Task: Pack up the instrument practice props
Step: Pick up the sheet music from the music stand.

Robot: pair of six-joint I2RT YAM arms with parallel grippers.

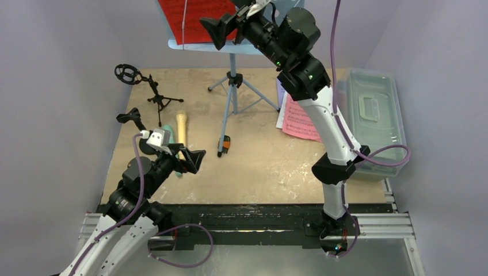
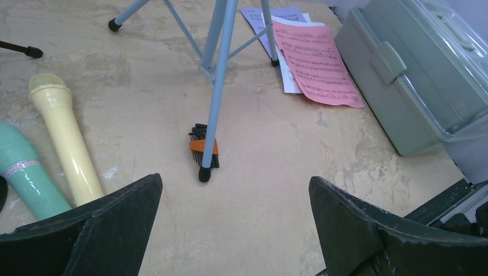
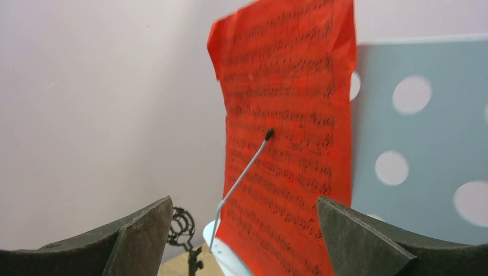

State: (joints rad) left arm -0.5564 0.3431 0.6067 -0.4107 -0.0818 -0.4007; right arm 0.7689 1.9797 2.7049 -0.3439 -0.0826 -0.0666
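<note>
The bench [image 1: 270,172] spreads ahead of and below both grippers. The translucent grey tub [image 1: 374,123], lid on, sits to the right of the left gripper [image 2: 233,181], low beside the right arm.

The light-blue tripod stand [image 1: 232,98] rises directly ahead of the left gripper, one leg planted in line with the gap between its jaws. Its perforated tray [image 3: 437,132] fills the space just in front of the right gripper [image 3: 244,201]. The red sheet-music page [image 3: 282,132] stands upright on that tray, straight ahead of the right gripper, with a thin wire page holder [image 3: 241,172] lying across it.

The pink page [image 2: 316,63] lies flat ahead and to the right of the left gripper, near the tub, on top of a purple page [image 2: 276,12]. The yellow microphone [image 2: 63,144] and mint-green microphone [image 2: 26,172] lie side by side just ahead-left of the left gripper. The small black microphone tripod stands further ahead on that side. A hex-key set [image 2: 202,145] in an orange holder lies at the stand leg's foot.

From above, the left gripper covers most of the mint-green microphone. The tray and red page are cut off by the top edge.

The left arm reaches low over the bench, its gripper spread wide and empty. The right arm rears up tall with its wrist turned toward the tray, and its gripper is also spread wide and grasps nothing.
</note>
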